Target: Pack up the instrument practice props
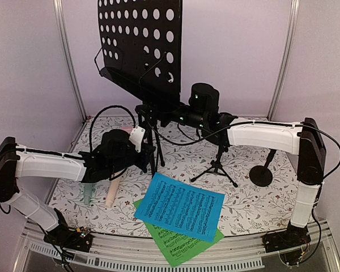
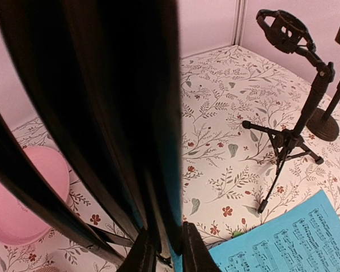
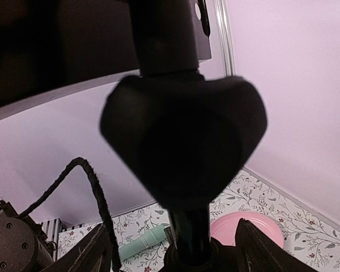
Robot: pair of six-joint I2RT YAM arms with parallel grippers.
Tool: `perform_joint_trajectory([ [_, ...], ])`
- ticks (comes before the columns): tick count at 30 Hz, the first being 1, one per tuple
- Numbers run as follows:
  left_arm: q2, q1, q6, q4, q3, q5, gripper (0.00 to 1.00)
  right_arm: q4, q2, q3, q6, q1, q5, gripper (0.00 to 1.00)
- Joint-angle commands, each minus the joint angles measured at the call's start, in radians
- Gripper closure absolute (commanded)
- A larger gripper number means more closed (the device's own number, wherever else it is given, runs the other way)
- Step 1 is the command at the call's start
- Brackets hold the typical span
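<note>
Where the left gripper is: low at the music stand, and it's pinched narrow on the black tripod legs!
Right gripper: higher up, fingers spread wide either side of the stand's post, just under a fat black knob, not touching it.
Music desk: upright on its stand at the back of the table, perforated face towering over both arms.
Microphones: mint-green microphone and peach microphone lie side by side under the left arm.
Sheets: blue sheet lies on top of the green sheet at the near edge.
Small tripod: standing right of the legs, with a round-base stand beyond it.
Pink plate: behind the legs, on the left.
</note>
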Motion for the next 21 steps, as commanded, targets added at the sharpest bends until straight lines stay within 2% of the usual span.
perform_joint_trajectory([
  [1,-0.001,0.004,0.018,-0.01,0.003,0.0,0.85,0.141,0.041,0.03,-0.01,0.002,-0.021,0.29],
  [3,-0.003,0.004,0.018,-0.011,0.002,-0.001,0.86,0.17,0.051,0.03,-0.014,0.001,-0.019,0.41],
  [8,-0.005,0.004,0.017,-0.01,-0.001,-0.005,0.87,0.23,0.078,0.024,0.0,0.002,0.022,0.6],
  [15,0.002,0.004,0.019,-0.014,0.0,-0.008,0.87,0.263,0.106,0.048,-0.005,0.001,0.018,0.8],
  [18,-0.004,0.004,0.018,-0.016,0.0,-0.007,0.87,0.272,0.113,0.055,-0.014,0.001,-0.033,0.93],
  [21,-0.014,0.003,0.018,-0.019,-0.001,-0.011,0.87,0.277,0.111,0.056,-0.011,0.001,-0.042,0.97],
])
